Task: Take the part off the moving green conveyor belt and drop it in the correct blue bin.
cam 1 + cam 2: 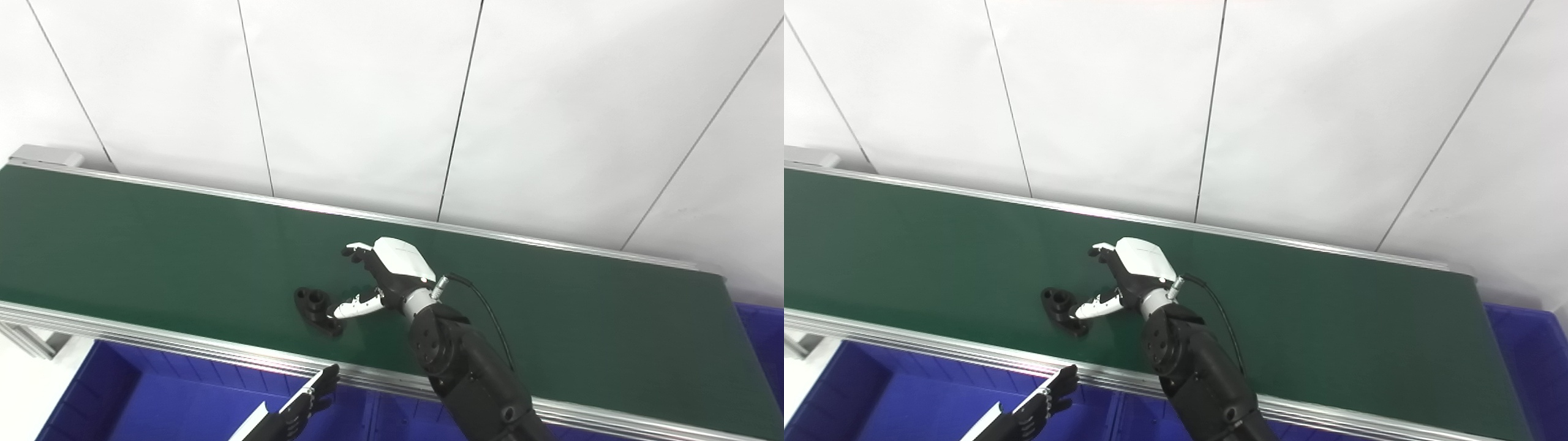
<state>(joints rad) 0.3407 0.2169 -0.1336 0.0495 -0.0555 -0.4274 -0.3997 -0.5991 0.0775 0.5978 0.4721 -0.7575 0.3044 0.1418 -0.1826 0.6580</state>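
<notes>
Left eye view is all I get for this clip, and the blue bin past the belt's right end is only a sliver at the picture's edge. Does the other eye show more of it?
Observer: Yes. The right eye view shows a wider stretch of that right blue bin, running past the conveyor belt's right end and down to the picture's bottom edge.
Operator: And the left hand, low in my picture?
Observer: In the right eye view, the left hand sits further to the left, and about as much of its forearm shows. Its fingers are apart and hold nothing, and it is above the near blue bin.
</notes>
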